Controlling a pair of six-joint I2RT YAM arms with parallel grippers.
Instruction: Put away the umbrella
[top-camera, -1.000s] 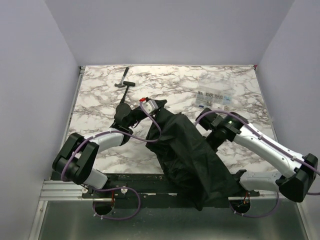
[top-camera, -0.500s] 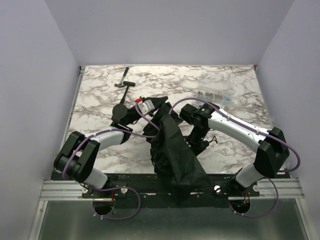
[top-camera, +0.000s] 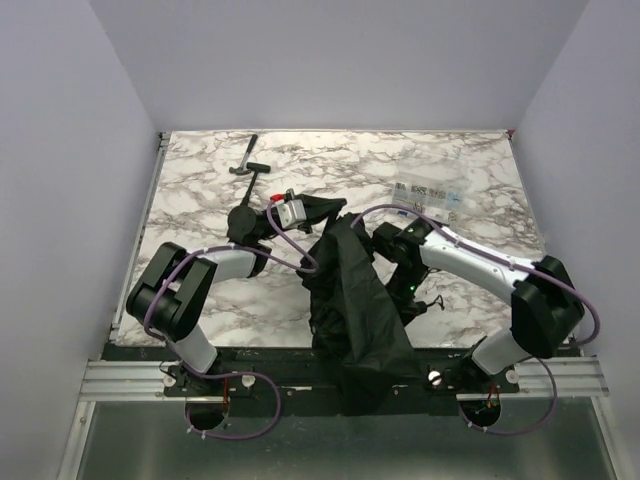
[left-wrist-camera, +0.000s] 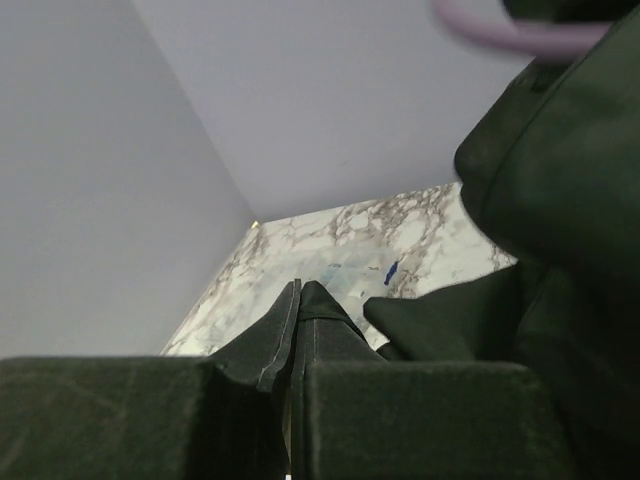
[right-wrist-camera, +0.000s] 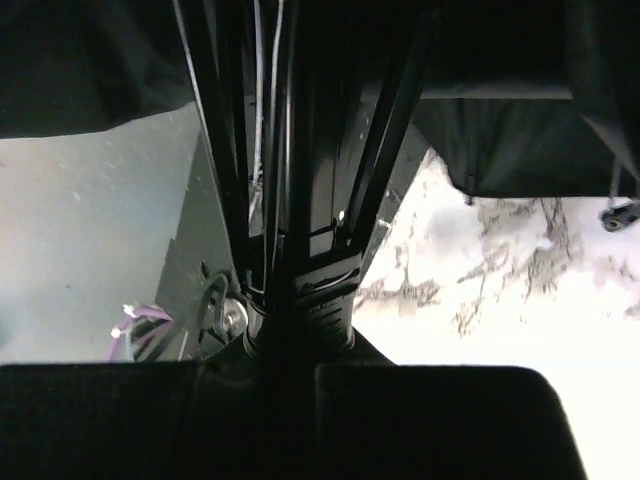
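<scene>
- Hammer (top-camera: 248, 166) lying at far left of table (top-camera: 200, 190), well apart from the work
- Left hand (left-wrist-camera: 296, 372) pressed together on fold of black canopy at far end of umbrella (top-camera: 355, 310)
- Umbrella now hung as narrow bundle from table centre down over near edge
- Canopy was spread wide toward right base a second ago; fabric judged gathered, folding under way
- Right hand (right-wrist-camera: 298, 372) brought inward from right side, now clamped round shaft and ribs
- Clear box of small parts (top-camera: 430, 195) at far right, not involved
- Canopy not yet wrapped or strapped
</scene>
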